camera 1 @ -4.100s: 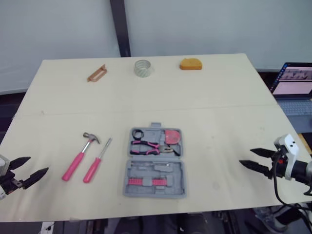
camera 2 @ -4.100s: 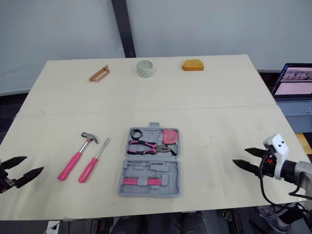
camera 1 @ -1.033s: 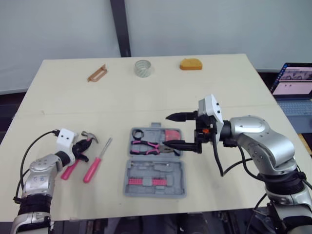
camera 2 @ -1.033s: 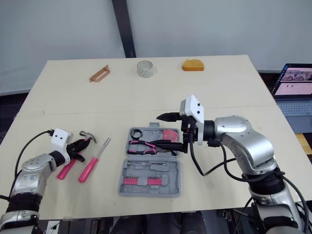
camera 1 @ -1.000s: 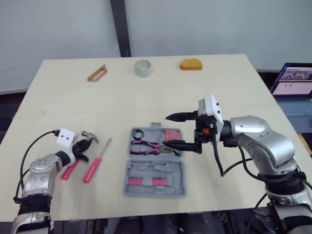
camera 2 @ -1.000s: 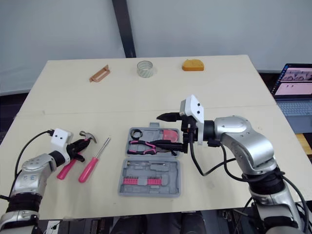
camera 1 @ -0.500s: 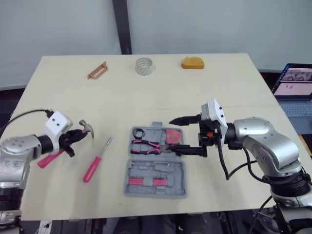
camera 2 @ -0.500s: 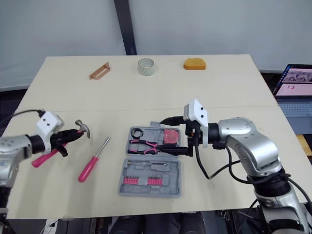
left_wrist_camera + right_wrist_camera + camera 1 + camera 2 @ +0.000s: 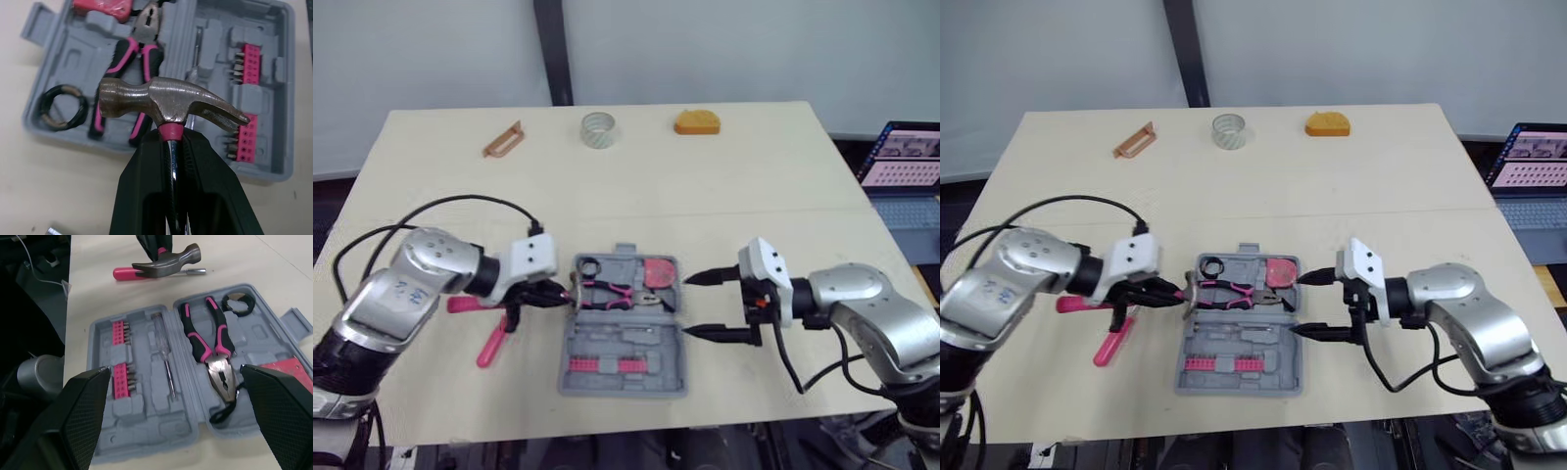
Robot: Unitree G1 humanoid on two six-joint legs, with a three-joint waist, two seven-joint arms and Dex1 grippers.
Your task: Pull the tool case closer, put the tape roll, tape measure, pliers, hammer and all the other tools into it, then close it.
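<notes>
Hammer [image 9: 166,103] moved over to the tool case [image 9: 625,370], left gripper [image 9: 172,141] clamped on its neck, right gripper [image 9: 690,306] spread wide, empty

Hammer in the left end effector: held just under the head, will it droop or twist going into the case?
Probably rigid: the hammer shows a metal head and shank. The left end effector grips just below the head, so weight sits close; little droop likely. The shiny shank looks slick, so the pink handle might swing.

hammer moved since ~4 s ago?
Yes. The hammer lay left of the screwdriver; now the left gripper holds it further right, head at the tool case's left edge.
</notes>
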